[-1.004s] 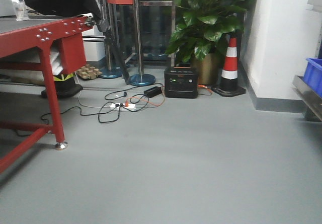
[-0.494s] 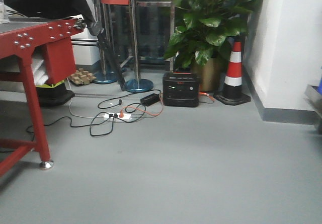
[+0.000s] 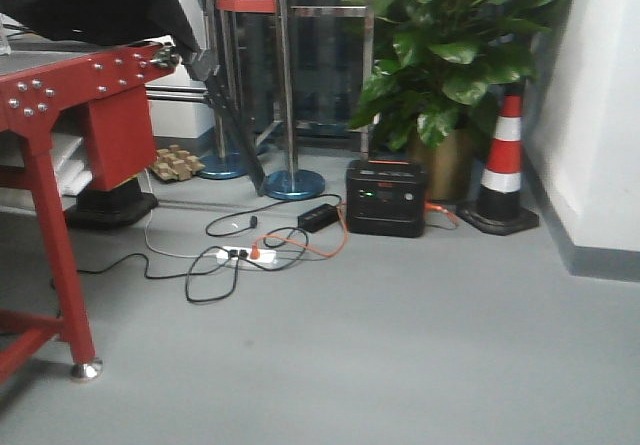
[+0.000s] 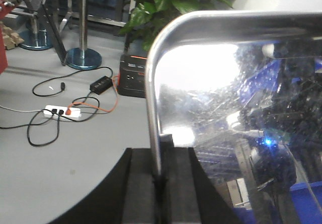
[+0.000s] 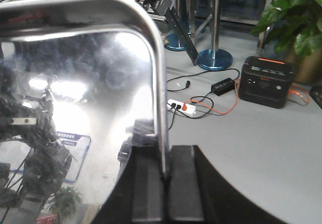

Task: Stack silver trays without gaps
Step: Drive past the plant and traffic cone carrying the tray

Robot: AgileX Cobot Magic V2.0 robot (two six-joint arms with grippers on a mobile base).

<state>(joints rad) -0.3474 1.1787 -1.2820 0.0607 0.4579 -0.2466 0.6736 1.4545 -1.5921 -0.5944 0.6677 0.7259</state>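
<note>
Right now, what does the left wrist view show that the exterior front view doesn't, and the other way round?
Only the left wrist view: a silver tray, its rolled rim clamped between the pads of the left tool, with blue bins reflected in its shiny surface.
Only the front view: the striped traffic cone by the wall and the red table leg down to its foot.
Both: the black power station, the white power strip with tangled cables, the blue-based stanchion and the leafy potted plant.
</note>
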